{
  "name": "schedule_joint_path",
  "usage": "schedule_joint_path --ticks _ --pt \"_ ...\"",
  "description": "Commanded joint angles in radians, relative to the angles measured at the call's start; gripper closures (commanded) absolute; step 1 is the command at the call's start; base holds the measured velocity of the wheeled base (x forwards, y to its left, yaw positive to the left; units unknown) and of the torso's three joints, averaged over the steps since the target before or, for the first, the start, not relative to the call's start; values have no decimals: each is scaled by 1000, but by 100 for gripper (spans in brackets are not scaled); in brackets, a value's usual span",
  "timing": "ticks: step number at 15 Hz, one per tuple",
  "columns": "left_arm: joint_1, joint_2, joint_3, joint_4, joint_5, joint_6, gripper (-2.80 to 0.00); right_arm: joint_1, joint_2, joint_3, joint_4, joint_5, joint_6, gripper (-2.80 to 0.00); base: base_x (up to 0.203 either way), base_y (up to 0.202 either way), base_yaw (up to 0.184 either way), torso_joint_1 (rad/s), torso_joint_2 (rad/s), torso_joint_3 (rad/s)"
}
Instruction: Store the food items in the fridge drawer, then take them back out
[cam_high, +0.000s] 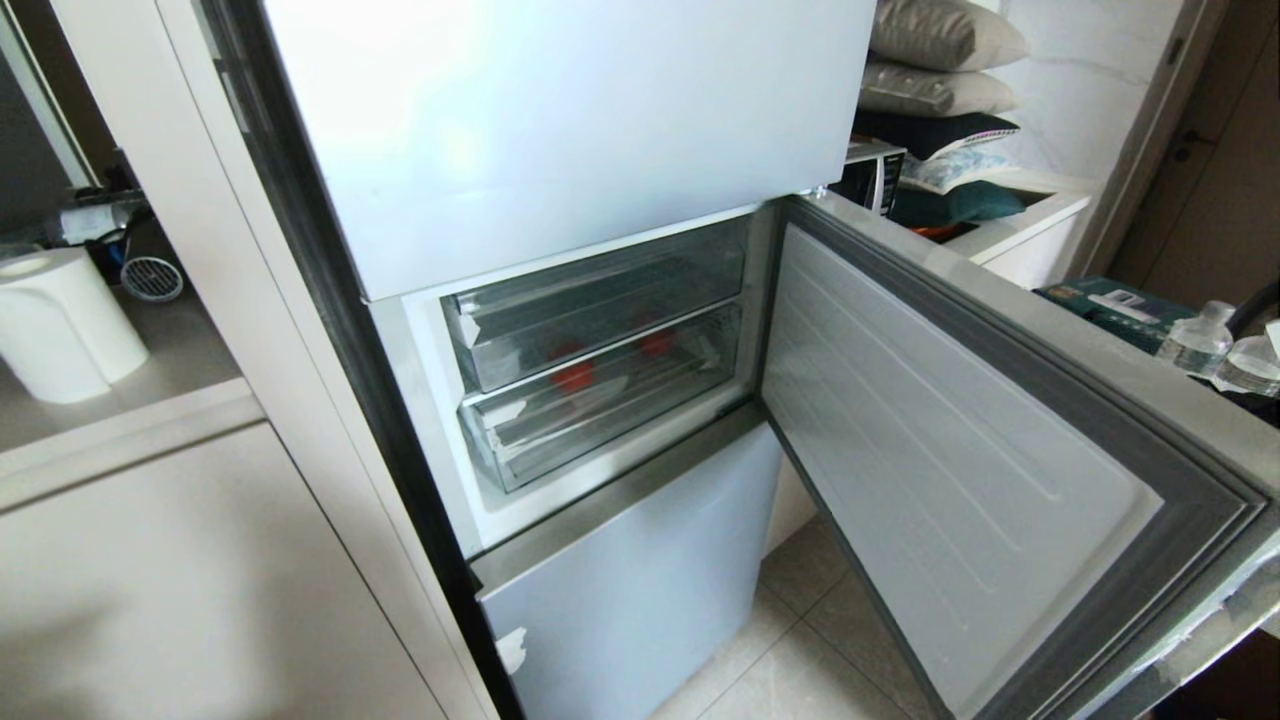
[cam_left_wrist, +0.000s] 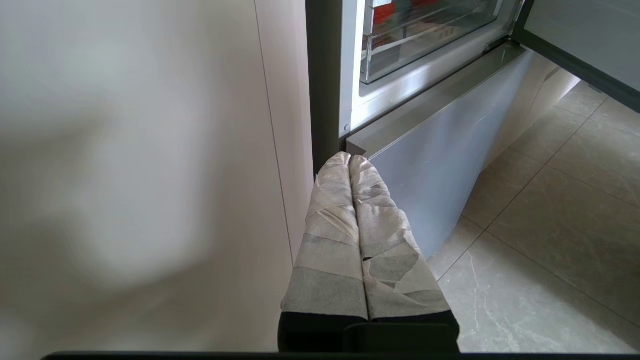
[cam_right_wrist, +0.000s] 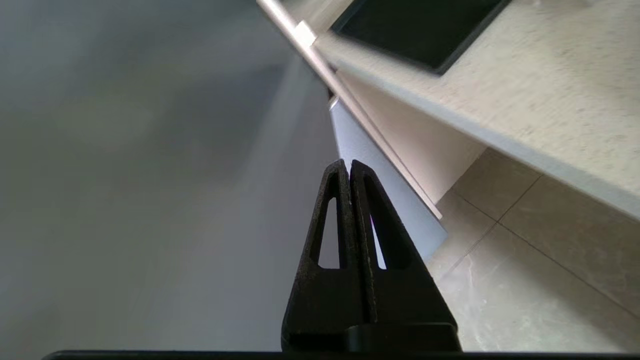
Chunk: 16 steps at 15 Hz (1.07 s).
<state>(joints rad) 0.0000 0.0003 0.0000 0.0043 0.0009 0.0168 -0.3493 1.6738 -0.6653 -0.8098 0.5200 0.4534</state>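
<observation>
Three stacked panels make up the fridge (cam_high: 560, 130) in front of me, and its middle door (cam_high: 960, 470) hangs wide open toward my right. Inside sit two clear drawers; the lower, deeper fridge drawer (cam_high: 600, 410) is pushed in, long axis running across the opening. Red shapes (cam_high: 573, 375), which I take for the food items, show through the plastic there, though I cannot tell which drawer holds them. Neither arm appears from the head. My right end effector (cam_right_wrist: 348, 165), black fingers pressed together on nothing, points down past the door's outer face toward the floor tiles, so the door stands between it and the drawer. My left end effector (cam_left_wrist: 350, 159), taped fingers likewise together and empty, sits low by the bottom panel, under the drawer and nearer.
</observation>
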Motion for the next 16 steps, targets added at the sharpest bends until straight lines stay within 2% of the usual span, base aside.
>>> schedule_joint_path --ticks 1,4,6,11,14,16 --pt "0 0 0 0 -1 0 0 65 -103 65 9 -24 -53 0 0 0 0 0 0 0" --pt "0 0 0 0 -1 0 0 168 -188 130 24 -92 -95 0 0 0 0 0 0 0" --pt "0 0 0 0 1 0 0 229 -225 159 23 -110 -95 0 0 0 0 0 0 0" --pt "0 0 0 0 1 0 0 446 -268 201 19 -156 -94 0 0 0 0 0 0 0" --pt "0 0 0 0 0 0 0 613 -226 167 16 -315 -100 0 0 0 0 0 0 0" --pt "0 0 0 0 1 0 0 713 -183 111 15 -389 -105 0 0 0 0 0 0 0"
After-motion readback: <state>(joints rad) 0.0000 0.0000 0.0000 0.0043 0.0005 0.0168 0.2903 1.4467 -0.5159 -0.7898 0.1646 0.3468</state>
